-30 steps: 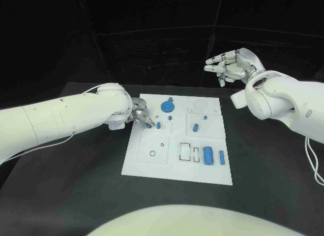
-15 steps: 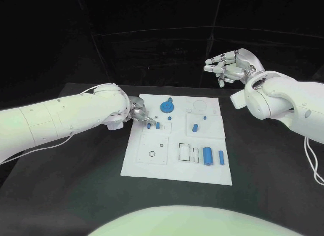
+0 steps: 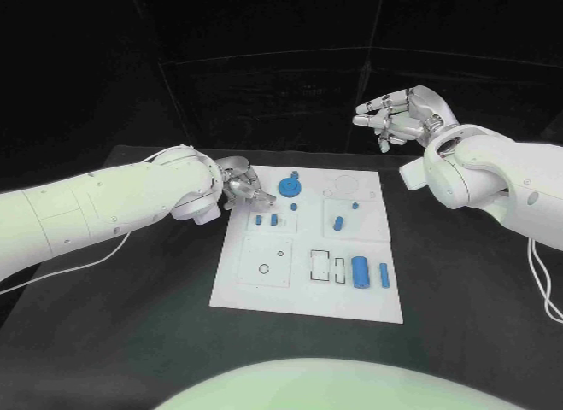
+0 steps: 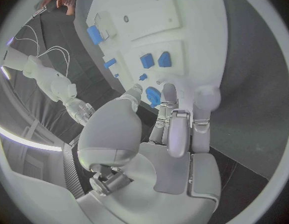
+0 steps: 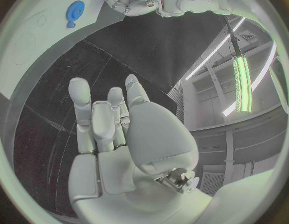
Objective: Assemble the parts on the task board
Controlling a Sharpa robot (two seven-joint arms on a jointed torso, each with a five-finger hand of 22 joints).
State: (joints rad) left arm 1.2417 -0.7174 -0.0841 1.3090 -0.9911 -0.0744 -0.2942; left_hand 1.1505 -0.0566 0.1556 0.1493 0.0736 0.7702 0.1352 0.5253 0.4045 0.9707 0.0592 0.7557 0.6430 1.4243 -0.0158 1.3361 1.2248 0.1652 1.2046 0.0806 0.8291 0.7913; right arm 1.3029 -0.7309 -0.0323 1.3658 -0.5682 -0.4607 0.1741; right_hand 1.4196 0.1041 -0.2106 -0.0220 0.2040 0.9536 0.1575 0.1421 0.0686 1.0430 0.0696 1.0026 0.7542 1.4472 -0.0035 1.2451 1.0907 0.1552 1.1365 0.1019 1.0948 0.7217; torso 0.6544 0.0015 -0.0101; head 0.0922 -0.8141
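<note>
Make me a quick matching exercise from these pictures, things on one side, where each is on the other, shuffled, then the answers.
Things:
1. silver left hand
2. silver right hand
3. round blue gear-shaped part
4. large blue cylinder part

Places:
A. raised above the table beyond the white task board's far right corner
B. board's near right section
C. board's far left edge
D. board's far section, near the left hand

Pairs: 1-C, 2-A, 3-D, 4-B

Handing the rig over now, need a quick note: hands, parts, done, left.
Left hand: at the task board's far-left edge, holding nothing that I can see, fingers loosely apart.
Right hand: raised beyond the board's far-right corner, open, empty.
Parts: blue gear at the far middle; two small blue pegs just near of it; a blue piece mid-right; blue cylinder and thin pin at near right.
Done: can't tell which are seated.
Left: black-outlined slot and left-panel holes look unfilled.
</note>
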